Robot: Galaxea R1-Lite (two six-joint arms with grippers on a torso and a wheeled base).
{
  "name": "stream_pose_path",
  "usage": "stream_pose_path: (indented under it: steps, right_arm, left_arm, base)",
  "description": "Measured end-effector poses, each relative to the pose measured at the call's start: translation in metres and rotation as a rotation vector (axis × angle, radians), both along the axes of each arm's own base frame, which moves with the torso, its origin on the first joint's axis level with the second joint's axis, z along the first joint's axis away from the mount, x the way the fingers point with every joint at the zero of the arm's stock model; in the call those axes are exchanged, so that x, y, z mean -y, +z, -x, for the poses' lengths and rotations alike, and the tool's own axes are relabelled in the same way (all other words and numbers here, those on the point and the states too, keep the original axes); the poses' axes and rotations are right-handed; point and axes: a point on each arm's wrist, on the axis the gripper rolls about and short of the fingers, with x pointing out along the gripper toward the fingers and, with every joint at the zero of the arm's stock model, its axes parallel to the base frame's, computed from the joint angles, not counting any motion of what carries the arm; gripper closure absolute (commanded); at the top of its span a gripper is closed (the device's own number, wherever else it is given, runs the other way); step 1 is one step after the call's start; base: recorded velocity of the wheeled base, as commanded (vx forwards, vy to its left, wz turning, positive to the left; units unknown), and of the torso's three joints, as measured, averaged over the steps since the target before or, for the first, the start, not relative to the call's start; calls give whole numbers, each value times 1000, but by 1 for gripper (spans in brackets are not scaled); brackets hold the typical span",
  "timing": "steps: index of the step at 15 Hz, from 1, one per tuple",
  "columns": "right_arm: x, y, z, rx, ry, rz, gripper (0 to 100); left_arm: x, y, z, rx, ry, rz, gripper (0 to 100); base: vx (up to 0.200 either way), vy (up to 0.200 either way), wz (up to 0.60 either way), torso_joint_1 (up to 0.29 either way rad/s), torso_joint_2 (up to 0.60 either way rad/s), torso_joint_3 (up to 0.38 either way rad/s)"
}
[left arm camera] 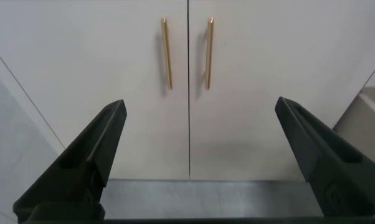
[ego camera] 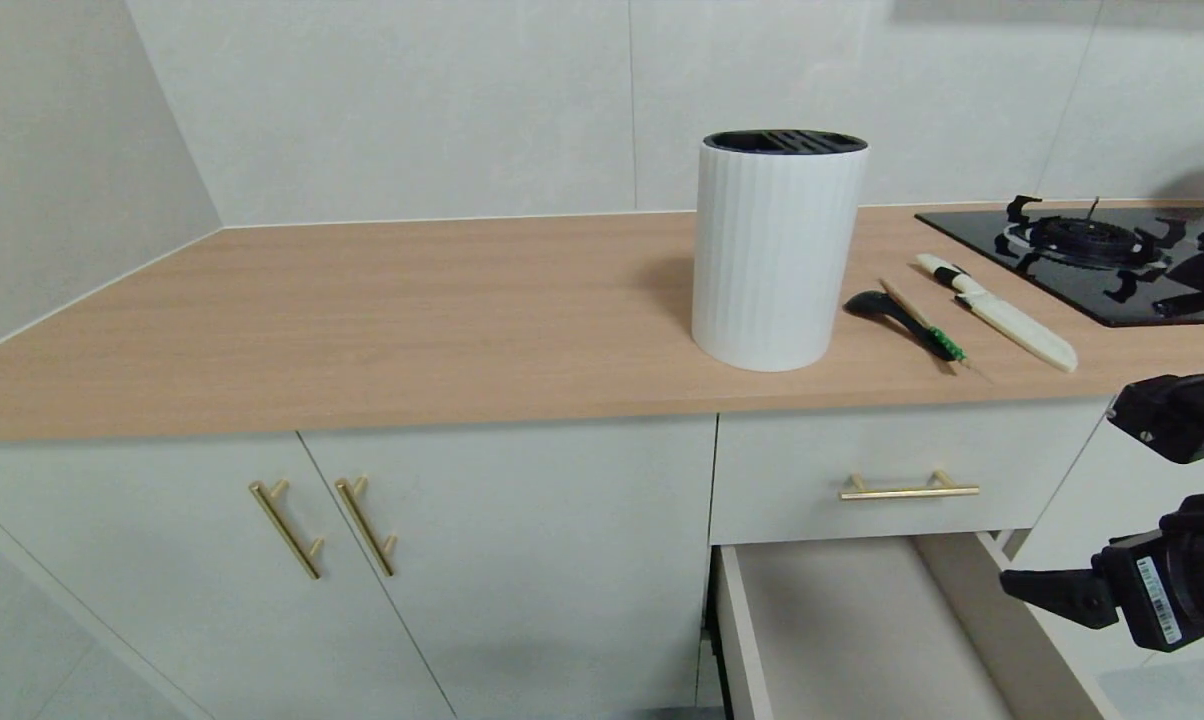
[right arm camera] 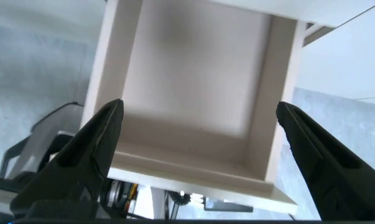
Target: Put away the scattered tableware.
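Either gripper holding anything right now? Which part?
Nothing held. Left gripper is open facing the cabinet doors; right gripper is open above the pulled-out drawer.

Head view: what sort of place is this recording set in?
Most likely a home kitchen: a wooden countertop over white cabinets, a black gas hob set into it, and a white slotted utensil holder with a knife lying near it.
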Motion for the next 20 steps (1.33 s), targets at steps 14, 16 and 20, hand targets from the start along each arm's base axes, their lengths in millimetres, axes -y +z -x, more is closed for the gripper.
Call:
stream_pose_path:
  steps: [14,16,20]
  right_arm:
    - [-1,16,-9,91,-12,-40,0]
    - [3,32,-24,116,-60,-54,0]
    - [2,53,-65,82,-174,-112,0]
  left_arm:
    - [0,0,0,-1,0,0,0]
    - [0,0,0,-1,0,0,0]
    - [0,0,0,0,0,0,0]
  base:
    - [0,0,0,111,-276,-164]
    - [0,0,0,0,0,0]
    - [0,0,0,0,0,0]
